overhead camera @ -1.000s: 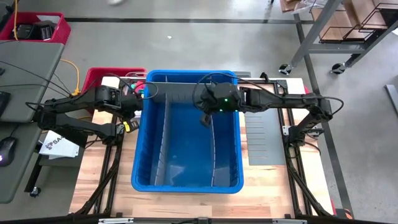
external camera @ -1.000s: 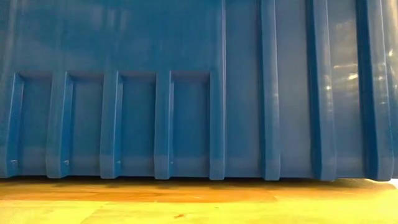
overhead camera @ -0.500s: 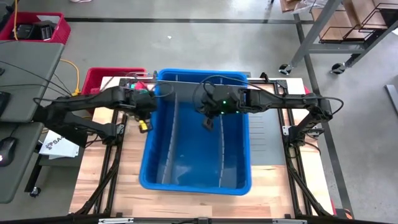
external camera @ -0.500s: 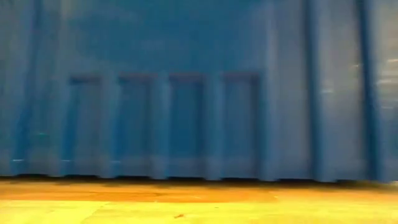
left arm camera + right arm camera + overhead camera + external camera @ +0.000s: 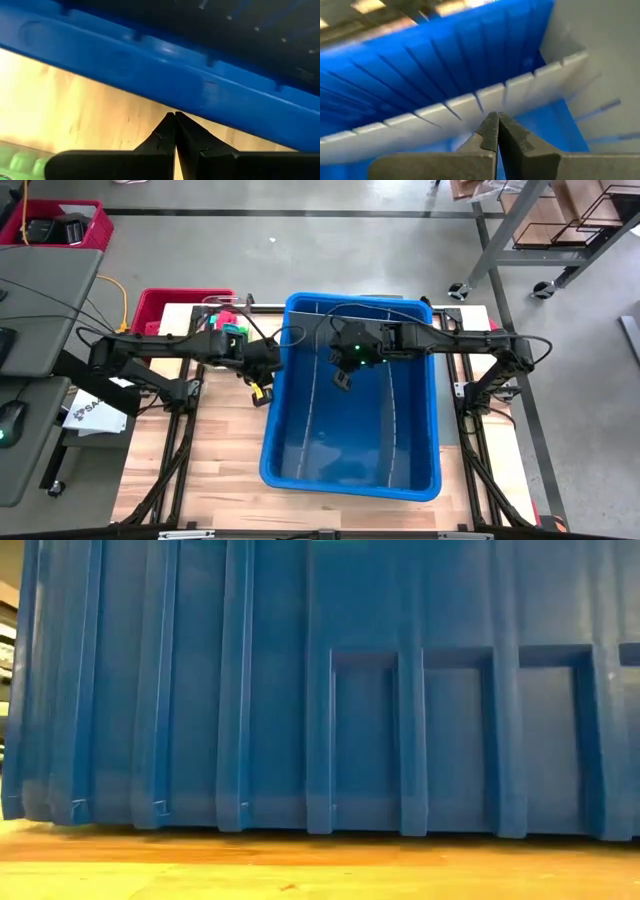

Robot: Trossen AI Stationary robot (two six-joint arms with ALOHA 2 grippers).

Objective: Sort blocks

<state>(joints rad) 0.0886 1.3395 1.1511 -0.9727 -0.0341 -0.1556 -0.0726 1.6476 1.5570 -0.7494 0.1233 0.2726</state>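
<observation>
The blocks point(image 5: 228, 323) show only as a small heap of pink, red and green pieces near the table's far left corner, just in front of a red crate point(image 5: 160, 308); they are too small to tell apart singly, and the green studs at the edge of the left wrist view point(image 5: 20, 161) are probably some of them. A big blue bin point(image 5: 275, 442) takes up the middle and right of the table, its rim turned slightly askew to the table's edges, with grey dividers point(image 5: 322, 395) standing inside it. It walls off the whole low view point(image 5: 320, 690). The left gripper point(image 5: 262, 388) sits outside the bin's left wall, well above the bare wood, its jaws pressed together with nothing between them point(image 5: 174, 131). The right gripper point(image 5: 342, 378) hangs inside the bin near its far end, jaws likewise closed on nothing, tips just before a divider point(image 5: 470, 107). Compared with a second ago, the bin has slid toward the right edge of the table and swung a little, and the left arm has stretched farther across the table after it.
</observation>
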